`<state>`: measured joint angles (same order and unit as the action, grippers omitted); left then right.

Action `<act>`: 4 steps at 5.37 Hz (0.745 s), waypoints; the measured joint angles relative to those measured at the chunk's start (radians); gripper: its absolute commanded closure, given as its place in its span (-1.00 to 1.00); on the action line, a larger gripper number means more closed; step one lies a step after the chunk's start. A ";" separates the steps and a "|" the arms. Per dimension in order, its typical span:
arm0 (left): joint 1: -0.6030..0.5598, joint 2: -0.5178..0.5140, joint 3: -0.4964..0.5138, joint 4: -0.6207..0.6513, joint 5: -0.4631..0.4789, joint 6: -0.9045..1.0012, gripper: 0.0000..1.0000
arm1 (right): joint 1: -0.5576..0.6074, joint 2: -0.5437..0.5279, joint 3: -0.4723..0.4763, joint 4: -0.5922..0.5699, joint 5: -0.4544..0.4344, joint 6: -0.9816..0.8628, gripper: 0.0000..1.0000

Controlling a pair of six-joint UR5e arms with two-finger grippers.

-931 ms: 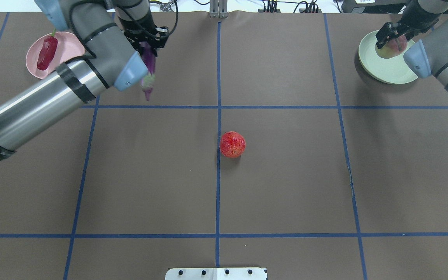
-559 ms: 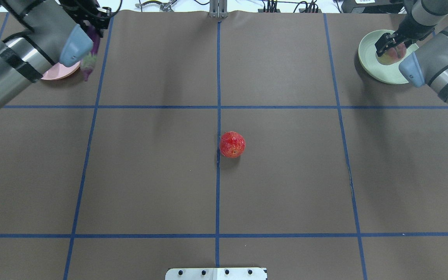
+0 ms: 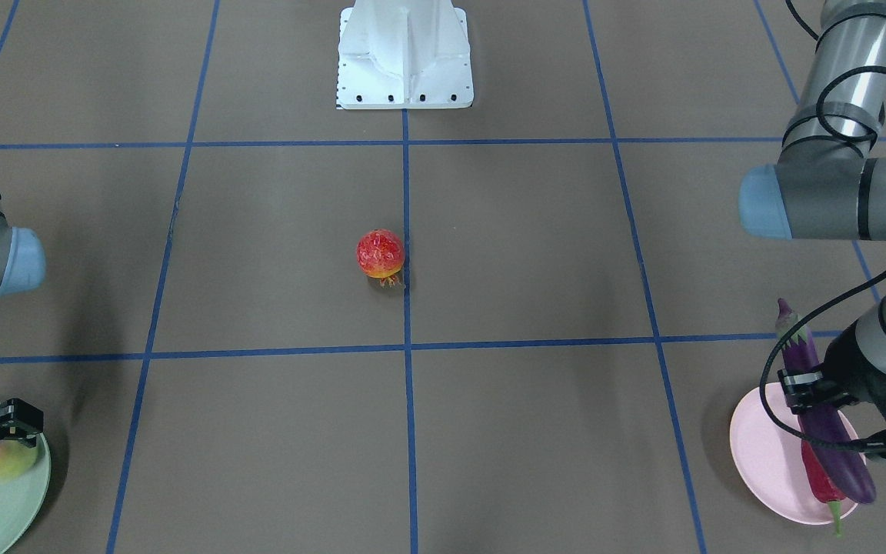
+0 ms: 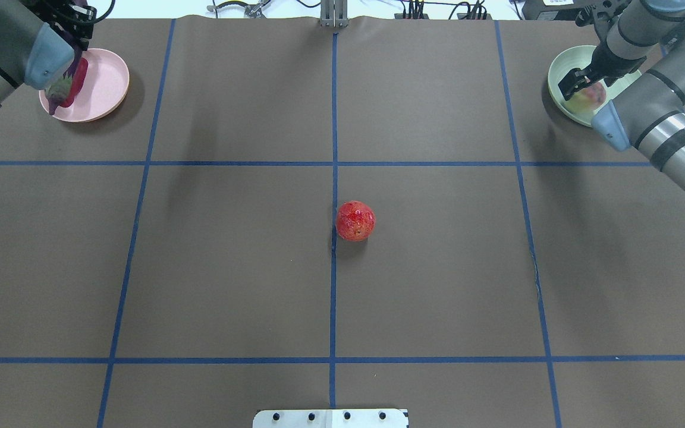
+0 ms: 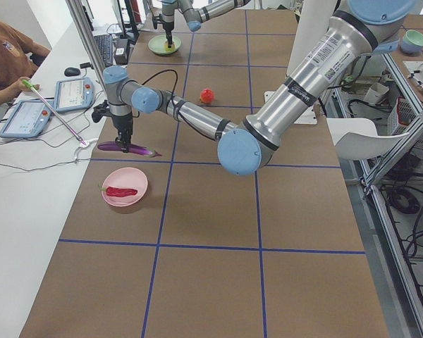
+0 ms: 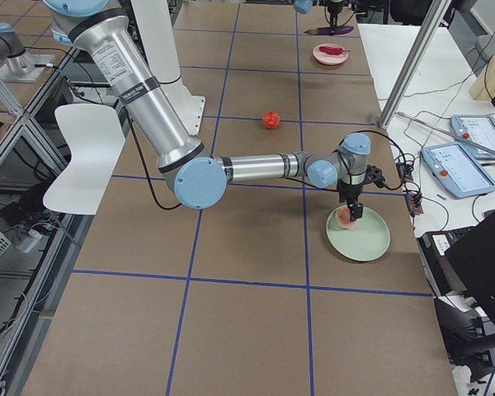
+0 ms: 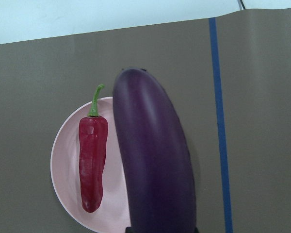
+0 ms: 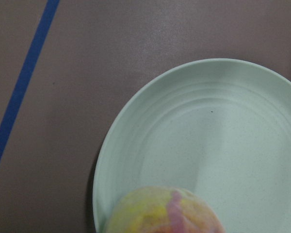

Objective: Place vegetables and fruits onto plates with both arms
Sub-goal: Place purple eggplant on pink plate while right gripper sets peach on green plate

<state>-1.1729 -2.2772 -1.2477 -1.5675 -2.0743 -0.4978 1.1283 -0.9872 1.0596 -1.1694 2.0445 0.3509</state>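
- The table [image 4: 229, 267] is covered in matte brown sheet and is ruled into squares by blue tape.
- The left silver-grey arm [image 3: 827, 198] reaches to 10 o'clock in the overhead view. Its black left gripper [image 3: 806, 388] has its jaws closed on the middle of the eggplant.
- The right silver-grey arm [image 4: 669, 128] reaches to 2 o'clock. The black right gripper [image 4: 580, 83] hangs over the green plate, its jaws opening around the peach.
- The pale pink round plate [image 4: 107, 77] sits at 10 o'clock on the table.
- The pale mint-green plate [image 8: 233, 136], with faint rings in its well, sits at 2 o'clock.
- The long glossy purple eggplant [image 7: 155, 160] is held level in the air. It hangs over the pink plate's edge, alongside the chili.
- The dark red wrinkled chili pepper [image 7: 92, 165] with a curled green stem lies on the pink plate.
- The round yellow-green peach [image 8: 165, 213] with a pink streak is at the mint plate's rim. I cannot tell whether it touches the plate.
- The round bumpy red-orange fruit [image 4: 355, 220] rests at the table's centre, just beside the middle tape line.
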 measured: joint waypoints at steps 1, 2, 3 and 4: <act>-0.002 0.002 0.045 -0.035 0.010 0.002 1.00 | 0.006 0.018 0.020 -0.013 0.017 0.004 -1.00; 0.001 0.001 0.138 -0.136 0.023 0.002 1.00 | 0.016 0.026 0.096 -0.079 0.077 0.030 -1.00; 0.017 -0.004 0.217 -0.222 0.039 0.000 1.00 | 0.021 0.025 0.204 -0.175 0.144 0.093 -1.00; 0.047 -0.010 0.252 -0.252 0.077 -0.004 1.00 | 0.014 0.021 0.291 -0.232 0.191 0.179 -1.00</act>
<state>-1.1261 -2.2870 -0.9952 -1.8197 -1.9976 -0.5016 1.1426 -0.9660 1.3504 -1.4009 2.2359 0.5297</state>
